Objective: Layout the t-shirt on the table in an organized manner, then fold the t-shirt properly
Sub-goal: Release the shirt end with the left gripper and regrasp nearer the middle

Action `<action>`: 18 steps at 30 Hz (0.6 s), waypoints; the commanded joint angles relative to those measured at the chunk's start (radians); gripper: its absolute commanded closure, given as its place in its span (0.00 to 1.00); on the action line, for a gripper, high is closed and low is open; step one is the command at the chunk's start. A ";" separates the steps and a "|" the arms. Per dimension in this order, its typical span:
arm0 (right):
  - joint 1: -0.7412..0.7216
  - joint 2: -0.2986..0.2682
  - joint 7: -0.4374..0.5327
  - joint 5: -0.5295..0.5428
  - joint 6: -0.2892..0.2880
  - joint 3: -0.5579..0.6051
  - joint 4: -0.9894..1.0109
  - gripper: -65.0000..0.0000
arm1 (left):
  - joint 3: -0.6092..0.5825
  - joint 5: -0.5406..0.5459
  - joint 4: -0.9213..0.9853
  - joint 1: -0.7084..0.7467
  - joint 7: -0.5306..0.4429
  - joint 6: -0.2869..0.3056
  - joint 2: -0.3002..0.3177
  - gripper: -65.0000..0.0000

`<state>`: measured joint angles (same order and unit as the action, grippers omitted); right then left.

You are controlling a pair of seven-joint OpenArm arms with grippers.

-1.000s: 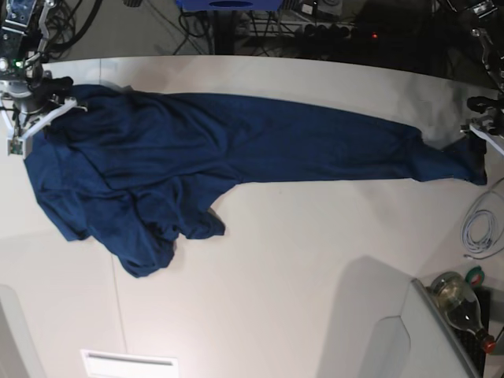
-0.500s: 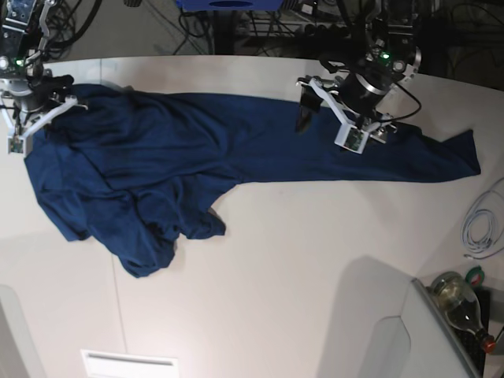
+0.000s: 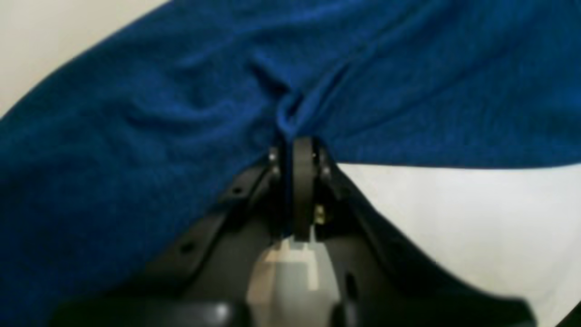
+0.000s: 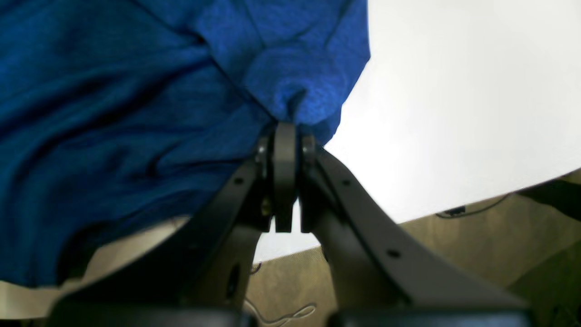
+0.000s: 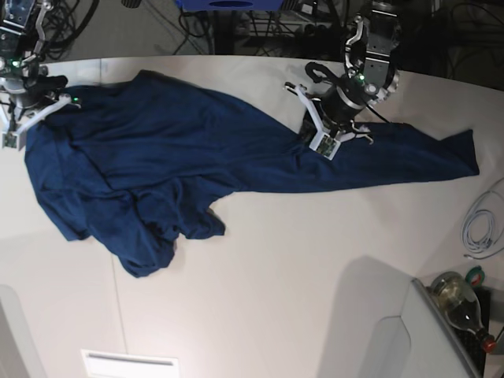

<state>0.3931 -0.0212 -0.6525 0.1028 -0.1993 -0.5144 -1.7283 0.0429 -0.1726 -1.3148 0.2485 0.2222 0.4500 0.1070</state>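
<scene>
Navy t-shirt (image 5: 197,150) soft, wrinkly, strung across smooth white table (image 5: 315,260); left hand (image 3: 297,136) & right hand (image 4: 283,125) both pinching bunched fabric.

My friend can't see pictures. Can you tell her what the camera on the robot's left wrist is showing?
The left gripper is pinched shut on a fold of the wrinkly dark blue t-shirt, seen very close up. The shirt fills most of the picture, with bits of the white table showing at the lower right and top left.

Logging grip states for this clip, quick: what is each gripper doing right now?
Left gripper: shut on a fold of the t-shirt, mid-body.
Right gripper: shut on the t-shirt's bunched edge.
</scene>
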 commanded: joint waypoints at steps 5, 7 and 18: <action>-0.003 -0.010 0.020 0.001 -0.006 0.092 -0.017 1.00 | 0.019 -0.046 -0.068 -0.005 0.101 -0.001 0.093 1.00; 0.004 -0.013 0.020 0.001 -0.006 0.181 -0.026 1.00 | 0.102 -0.046 -0.147 -0.007 0.101 -0.001 0.106 1.00; 0.002 -0.130 0.018 -0.001 -0.007 0.808 -0.097 1.00 | 0.341 -0.052 -0.378 -0.156 0.104 0.005 0.213 1.00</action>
<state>0.3962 -0.1505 -0.6502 0.0967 -0.2024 0.3042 -1.8030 0.3798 -0.2359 -1.6646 0.1139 0.3599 0.4728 0.3054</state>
